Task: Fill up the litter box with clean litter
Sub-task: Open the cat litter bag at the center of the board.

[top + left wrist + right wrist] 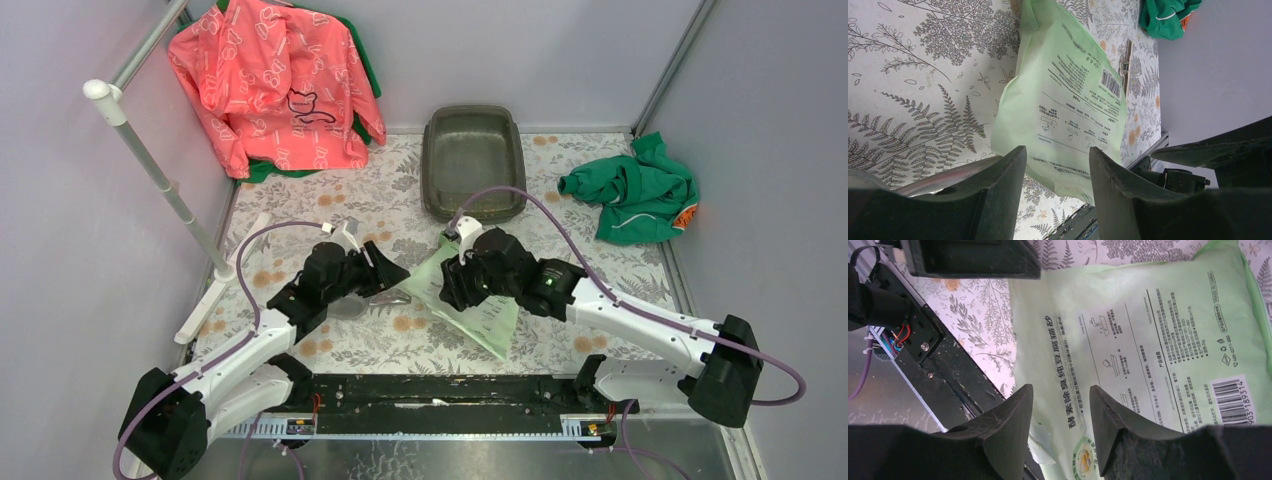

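Observation:
The litter box (470, 160), a dark grey-olive tray, stands at the back middle of the floral mat. A light green printed bag (472, 300) lies flat between my two arms, nearer than the tray. My left gripper (395, 272) sits at the bag's left edge. In the left wrist view its jaws (1057, 155) stand apart, with the bag (1068, 100) showing in the gap. My right gripper (452, 285) hovers over the bag, open (1060, 392), above the printed face (1148, 340). The clean litter is in the bag.
A grey scoop (365, 300) lies just left of the bag, under the left gripper. A green cloth (635, 195) is crumpled at back right. A pink garment (270, 80) hangs at back left beside a white pole (150, 160). A black rail (430, 400) runs along the near edge.

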Available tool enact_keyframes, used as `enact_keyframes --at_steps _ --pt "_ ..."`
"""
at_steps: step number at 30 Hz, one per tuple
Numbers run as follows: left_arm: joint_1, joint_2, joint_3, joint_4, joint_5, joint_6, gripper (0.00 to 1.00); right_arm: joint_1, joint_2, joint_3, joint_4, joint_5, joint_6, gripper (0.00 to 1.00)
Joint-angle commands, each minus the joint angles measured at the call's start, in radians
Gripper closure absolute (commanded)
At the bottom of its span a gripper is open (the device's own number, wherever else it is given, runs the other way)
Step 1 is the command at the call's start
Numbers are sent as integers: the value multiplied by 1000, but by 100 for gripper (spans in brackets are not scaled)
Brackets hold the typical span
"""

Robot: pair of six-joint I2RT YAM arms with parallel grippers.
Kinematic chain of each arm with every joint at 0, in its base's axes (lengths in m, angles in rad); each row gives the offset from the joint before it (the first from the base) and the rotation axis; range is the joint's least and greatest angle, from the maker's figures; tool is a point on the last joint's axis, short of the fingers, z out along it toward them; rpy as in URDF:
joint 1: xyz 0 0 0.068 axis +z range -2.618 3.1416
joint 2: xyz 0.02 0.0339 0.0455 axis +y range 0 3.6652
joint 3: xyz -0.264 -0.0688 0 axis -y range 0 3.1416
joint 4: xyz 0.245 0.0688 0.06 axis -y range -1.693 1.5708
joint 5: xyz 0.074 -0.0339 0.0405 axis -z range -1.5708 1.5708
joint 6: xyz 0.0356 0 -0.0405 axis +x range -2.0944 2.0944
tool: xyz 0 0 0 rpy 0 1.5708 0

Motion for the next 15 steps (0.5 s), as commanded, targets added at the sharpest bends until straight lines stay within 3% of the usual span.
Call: enact_keyframes --at_steps 1,15 --pt "-11 -16 -8 20 -10 -8 43 29 24 68 14 13 -39 47" --pt "-28 -27 0 14 -7 -8 42 139 145 143 -23 132 -70 48"
